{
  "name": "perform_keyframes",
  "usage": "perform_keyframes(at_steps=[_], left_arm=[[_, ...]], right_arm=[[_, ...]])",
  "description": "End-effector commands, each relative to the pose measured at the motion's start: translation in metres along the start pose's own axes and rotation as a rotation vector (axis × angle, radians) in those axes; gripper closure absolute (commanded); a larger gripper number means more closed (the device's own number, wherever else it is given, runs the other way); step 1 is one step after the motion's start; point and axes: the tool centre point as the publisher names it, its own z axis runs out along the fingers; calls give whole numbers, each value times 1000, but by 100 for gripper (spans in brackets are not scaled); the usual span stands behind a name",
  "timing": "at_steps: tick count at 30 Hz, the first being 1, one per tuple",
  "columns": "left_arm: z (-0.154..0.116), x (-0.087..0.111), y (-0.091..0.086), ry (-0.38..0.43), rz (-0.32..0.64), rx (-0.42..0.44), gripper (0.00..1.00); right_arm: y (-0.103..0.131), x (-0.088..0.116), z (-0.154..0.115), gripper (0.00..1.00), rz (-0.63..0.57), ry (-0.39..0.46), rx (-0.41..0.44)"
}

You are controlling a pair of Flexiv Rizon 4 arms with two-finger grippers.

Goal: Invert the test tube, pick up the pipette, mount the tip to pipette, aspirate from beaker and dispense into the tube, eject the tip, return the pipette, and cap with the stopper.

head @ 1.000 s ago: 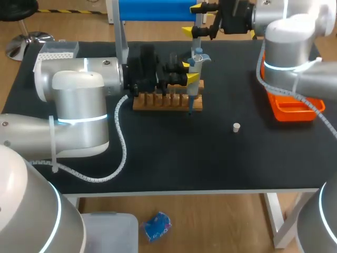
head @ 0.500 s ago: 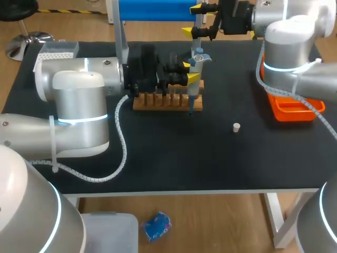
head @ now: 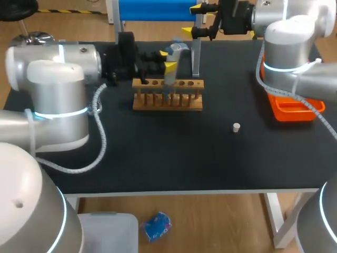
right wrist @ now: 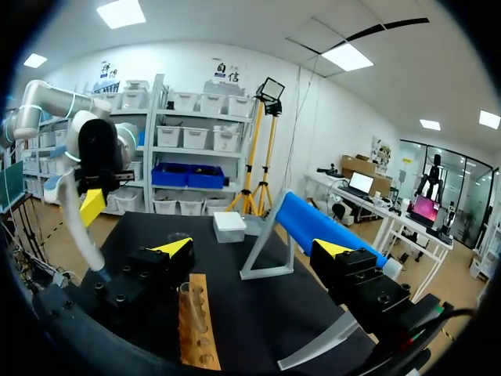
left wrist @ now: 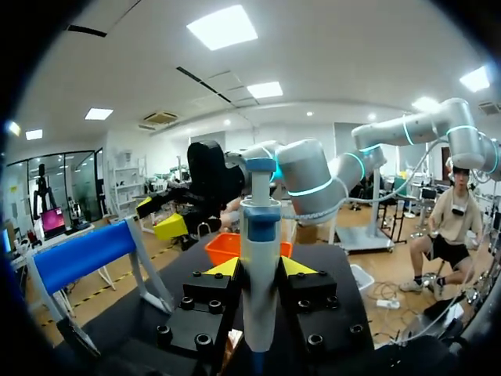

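My left gripper (head: 169,64) is shut on the grey and blue pipette (head: 169,83), which hangs tilted over the middle of the wooden tube rack (head: 167,101). In the left wrist view the pipette (left wrist: 259,266) stands upright between the yellow fingertips (left wrist: 221,269). My right gripper (head: 196,20) stands open at the table's far edge, by the blue pipette stand (head: 158,9), with nothing between its fingers. From the right wrist the gripper (right wrist: 253,248) looks over the rack (right wrist: 200,329), which holds a clear test tube (right wrist: 188,301). A white stopper (head: 236,127) lies to the right of the rack.
An orange tray (head: 292,109) sits at the right edge under my right arm. A white tip box (right wrist: 229,223) stands at the table's far left corner. The stand's grey leg (head: 196,52) rises just behind the rack's right end.
My left arm has swung to the left and back, carrying the pipette from the rack's right end to over its middle. The right arm has stayed where it was.
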Motion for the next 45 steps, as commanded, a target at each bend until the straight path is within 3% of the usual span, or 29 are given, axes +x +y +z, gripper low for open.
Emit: perform_keyframes(at_steps=[1, 12, 31, 37, 45], left_arm=[[-62, -12, -3, -6, -10, -30, 100], [-125, -61, 11, -160, -60, -29, 100], [-125, -61, 11, -160, -60, -29, 100], [-117, -117, 11, -271, -85, -23, 100], [-100, -178, 25, -346, -146, -74, 100]], right_arm=[[0, 0, 0, 0, 0, 1, 1], [0, 0, 0, 0, 0, 1, 1], [0, 0, 0, 0, 0, 1, 1], [0, 0, 0, 0, 0, 1, 1], [0, 0, 0, 0, 0, 1, 1]])
